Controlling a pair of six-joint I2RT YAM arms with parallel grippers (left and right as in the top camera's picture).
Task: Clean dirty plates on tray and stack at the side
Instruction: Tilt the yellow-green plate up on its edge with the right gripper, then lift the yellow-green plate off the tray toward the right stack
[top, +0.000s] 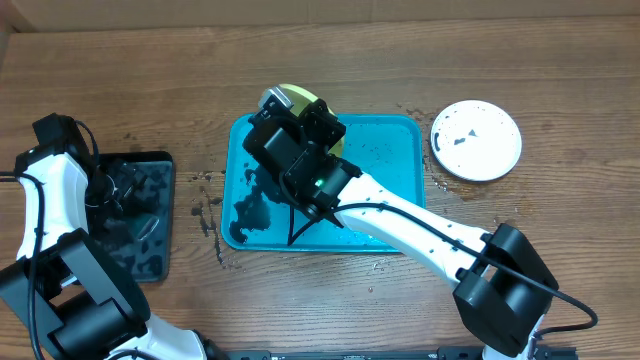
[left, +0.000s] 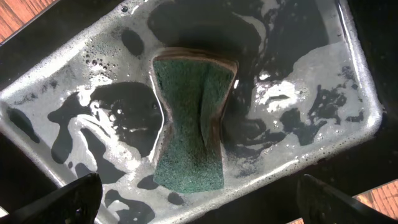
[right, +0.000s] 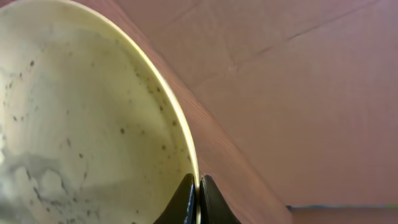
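We see the turquoise tray (top: 400, 160), wet, with the white plate (top: 476, 140) lying on the table to its right. At the tray's far edge our right gripper (right: 198, 190) pinches the rim of the yellow-green plate (right: 74, 112). Over the black tray (left: 323, 93), our left gripper (left: 199, 180) hangs wide open above the sponge (left: 189, 118).

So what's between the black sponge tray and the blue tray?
Only wooden table, flecked with dark splashes; the overhead view shows it.

Matt grained wood table (top: 560, 60). Glossy wet turquoise plastic tray (top: 400, 165). Rough green fibrous sponge (left: 189, 124) in slick, soapy black tray (left: 323, 74). Smooth speckled glaze on yellow-green plate (right: 93, 112).
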